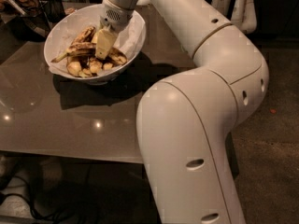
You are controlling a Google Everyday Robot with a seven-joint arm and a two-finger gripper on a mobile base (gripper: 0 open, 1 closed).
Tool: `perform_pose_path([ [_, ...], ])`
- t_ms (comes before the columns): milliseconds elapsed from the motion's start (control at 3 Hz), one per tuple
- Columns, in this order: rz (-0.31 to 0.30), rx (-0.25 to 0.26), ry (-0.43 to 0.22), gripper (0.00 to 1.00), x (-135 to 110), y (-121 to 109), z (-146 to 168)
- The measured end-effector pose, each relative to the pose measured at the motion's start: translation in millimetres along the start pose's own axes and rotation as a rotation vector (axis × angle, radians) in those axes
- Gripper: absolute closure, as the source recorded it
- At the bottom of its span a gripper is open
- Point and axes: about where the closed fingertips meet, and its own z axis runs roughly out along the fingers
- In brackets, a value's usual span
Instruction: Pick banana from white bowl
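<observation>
Arm: the right half of the view is being filled by the smooth, rounded white arm [201, 125], bent at a bulky elbow and stretched across the table's right side to the bowl.
Table: lights are being mirrored in the glossy grey-brown table [56, 120]; open surface is being left between the bowl and the straight near edge.
White bowl: the white bowl [52, 34] is being shown far left on the table, deep and round, with a flaring rim and a crinkled white lining.
Gripper: the gripper [103, 45] is being held low inside the rim, over the fruit heap; whether it is wide, narrow or holding anything cannot be told.
Banana: the banana [77, 52] is being seen in the bowl just left of the gripper, gently curved and brown-mottled, its thin stem pointing at the left rim.
Pieces: stubby pale pieces [88, 69] are being seen heaped against the near wall.
</observation>
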Motion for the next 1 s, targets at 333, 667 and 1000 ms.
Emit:
perform_pose_path([
  [333,0.000,0.000,0.000,1.00,0,0,0],
  [667,-0.004,0.036,-0.010,1.00,-2,6,-11],
  [1000,-0.019,0.134,-0.017,1.00,-5,31,-41],
])
